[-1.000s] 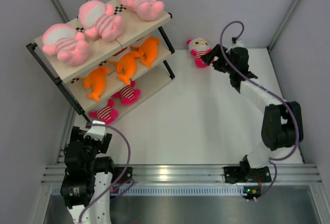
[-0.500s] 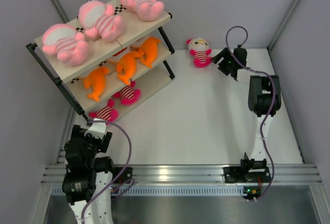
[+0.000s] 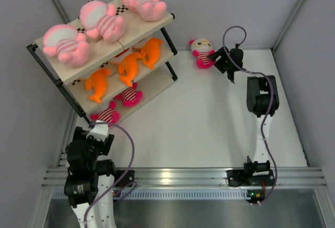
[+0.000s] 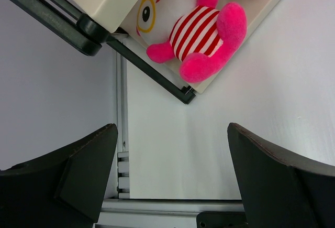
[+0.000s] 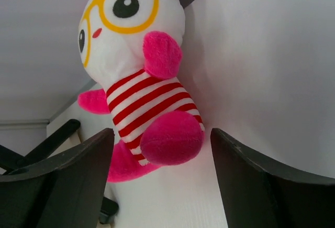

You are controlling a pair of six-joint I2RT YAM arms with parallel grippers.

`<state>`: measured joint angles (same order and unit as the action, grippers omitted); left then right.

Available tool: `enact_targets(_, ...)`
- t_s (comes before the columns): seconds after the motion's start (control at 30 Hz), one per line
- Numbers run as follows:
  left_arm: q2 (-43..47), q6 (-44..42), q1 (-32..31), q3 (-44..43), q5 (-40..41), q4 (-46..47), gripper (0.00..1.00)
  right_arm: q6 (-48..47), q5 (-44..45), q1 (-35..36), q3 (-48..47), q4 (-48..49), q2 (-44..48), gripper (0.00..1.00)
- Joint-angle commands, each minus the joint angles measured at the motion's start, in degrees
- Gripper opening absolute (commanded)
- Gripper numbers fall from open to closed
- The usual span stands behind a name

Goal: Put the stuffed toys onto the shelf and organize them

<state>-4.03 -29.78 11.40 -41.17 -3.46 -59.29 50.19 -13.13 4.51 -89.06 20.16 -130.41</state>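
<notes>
The shelf [image 3: 137, 29] stands at the far left. Its top board holds three pale pink toys [image 3: 102, 19], its middle board three orange fish toys [image 3: 127, 66], its bottom board two magenta striped dolls [image 3: 129, 95]. A third magenta striped doll [image 3: 202, 52] with yellow glasses lies on the table at the back, right of the shelf. My right gripper [image 3: 219, 60] is open right beside it; in the right wrist view the doll's foot [image 5: 172, 139] lies between the open fingers [image 5: 256, 181]. My left gripper [image 4: 172, 181] is open and empty near the shelf's front corner, below a shelved doll [image 4: 196, 31].
Grey walls close in the table on the left, back and right. The aluminium rail [image 3: 178, 178] with both arm bases runs along the near edge. The shelf's black frame leg [image 4: 152, 73] is close in front of my left gripper.
My right arm has stretched toward the back and swung its gripper left, closing up on the doll on the table. The left arm has hardly moved.
</notes>
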Motion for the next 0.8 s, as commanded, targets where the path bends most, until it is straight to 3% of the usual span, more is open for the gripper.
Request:
enact_targets(0.0,-0.7,-0.6,0.6,0.6,-0.9,4.1,0.92,2.8,4.0,2.4,-2.6,1.1,-2.7,0.72)
enact_targets(0.07,-0.7,-0.5,0.6,0.6,-0.9,4.1,0.92,5.1,6.0,2.5,-1.2,3.0,-2.4,0.65)
enact_targets(0.1,-0.7,-0.5,0.6,0.6,-0.9,4.1,0.92,5.3,7.2,2.5,-0.3,3.4,-2.1,0.47)
enact_targets(0.17,-0.5,-0.5,0.6,0.6,-1.0,4.1,0.92,3.5,7.1,2.5,-0.1,3.7,-1.3,0.23)
enact_targets(0.2,-0.5,-0.6,0.6,0.5,-1.0,4.1,0.92,2.1,5.5,2.5,0.5,4.4,0.2,0.02)
enact_targets(0.33,0.2,-1.0,0.6,0.7,-1.4,4.1,0.92,-6.8,0.8,2.7,8.3,6.2,9.8,0.0)
enact_targets(0.57,1.1,-0.4,0.6,1.0,-0.2,4.8,0.92,-24.1,-4.6,6.9,32.8,4.0,40.3,0.0)
enact_targets(0.67,1.3,0.3,0.6,0.8,0.5,4.8,0.92,-26.4,-5.7,11.6,38.8,3.1,47.6,0.0)
enact_targets(0.77,1.7,1.4,0.5,0.6,2.2,4.7,0.92,-25.7,-5.4,16.9,40.9,5.5,49.1,0.0)
